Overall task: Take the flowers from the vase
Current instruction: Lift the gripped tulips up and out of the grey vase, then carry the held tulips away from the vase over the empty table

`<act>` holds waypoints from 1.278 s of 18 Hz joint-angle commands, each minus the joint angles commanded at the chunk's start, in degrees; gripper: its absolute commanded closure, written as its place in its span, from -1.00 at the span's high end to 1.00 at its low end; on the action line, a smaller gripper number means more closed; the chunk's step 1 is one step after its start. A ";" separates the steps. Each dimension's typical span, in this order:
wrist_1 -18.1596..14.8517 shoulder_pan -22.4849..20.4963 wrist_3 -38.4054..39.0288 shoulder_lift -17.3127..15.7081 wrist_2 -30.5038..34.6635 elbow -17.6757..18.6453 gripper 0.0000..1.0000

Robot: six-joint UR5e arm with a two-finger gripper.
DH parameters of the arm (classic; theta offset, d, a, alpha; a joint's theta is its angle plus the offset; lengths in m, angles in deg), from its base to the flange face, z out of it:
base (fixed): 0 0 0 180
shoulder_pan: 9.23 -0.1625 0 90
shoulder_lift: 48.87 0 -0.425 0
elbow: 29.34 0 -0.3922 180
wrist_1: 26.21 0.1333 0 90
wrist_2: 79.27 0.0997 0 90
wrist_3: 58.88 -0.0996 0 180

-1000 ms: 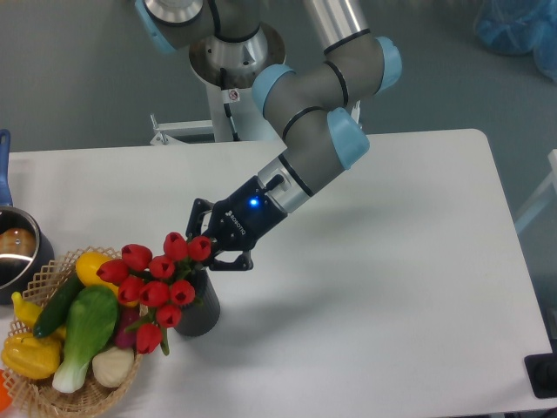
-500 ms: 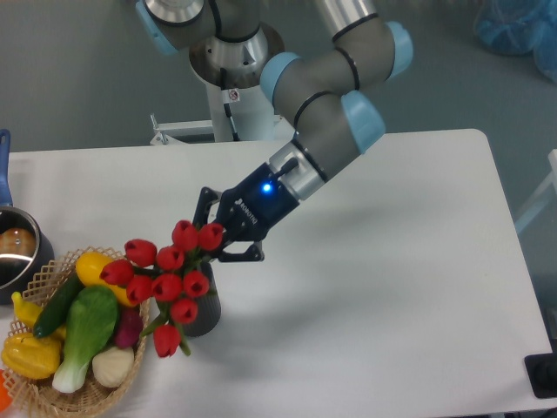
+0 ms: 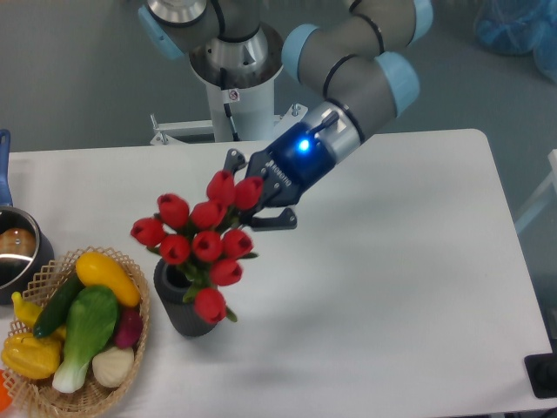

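The flowers (image 3: 202, 242), a bunch of red tulip buds with green leaves, hang in the air above and to the right of the vase (image 3: 180, 301). My gripper (image 3: 253, 204) is shut on the bunch at its upper right end, and the buds hide the fingertips. The vase is a short dark grey cylinder standing upright on the white table, its mouth partly covered by the lowest buds. Whether the stems are wholly out of the vase is hidden by the buds.
A wicker basket (image 3: 130, 364) with yellow, green and white toy vegetables stands just left of the vase. A steel pot (image 3: 16, 252) with a blue handle sits at the left edge. The white table (image 3: 392, 287) stretches right of the vase.
My gripper has risen and moved up and to the right with the flowers in it. The bunch has lifted off the vase, whose dark body now shows more.
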 joint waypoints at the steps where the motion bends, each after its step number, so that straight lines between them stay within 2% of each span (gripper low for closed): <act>1: 0.00 -0.44 2.62 -0.09 -0.53 -0.96 -1.00; 6: -0.09 -2.37 9.67 0.09 -2.82 -5.45 -1.00; 9: -0.09 -3.78 10.21 0.00 -4.14 -5.90 -1.00; 13: 0.52 -6.07 9.42 0.35 -2.83 -7.47 -1.00; 14: 0.53 -6.33 9.42 0.44 -1.17 -8.70 -1.00; 16: 0.35 -6.42 9.42 0.44 7.50 -11.42 -0.89; 17: 0.35 -6.42 9.50 0.35 13.03 -12.39 -0.90; 18: 0.35 -6.42 9.33 0.35 16.39 -13.01 -1.00; 23: 0.26 -7.99 4.50 0.79 18.96 -13.28 -1.00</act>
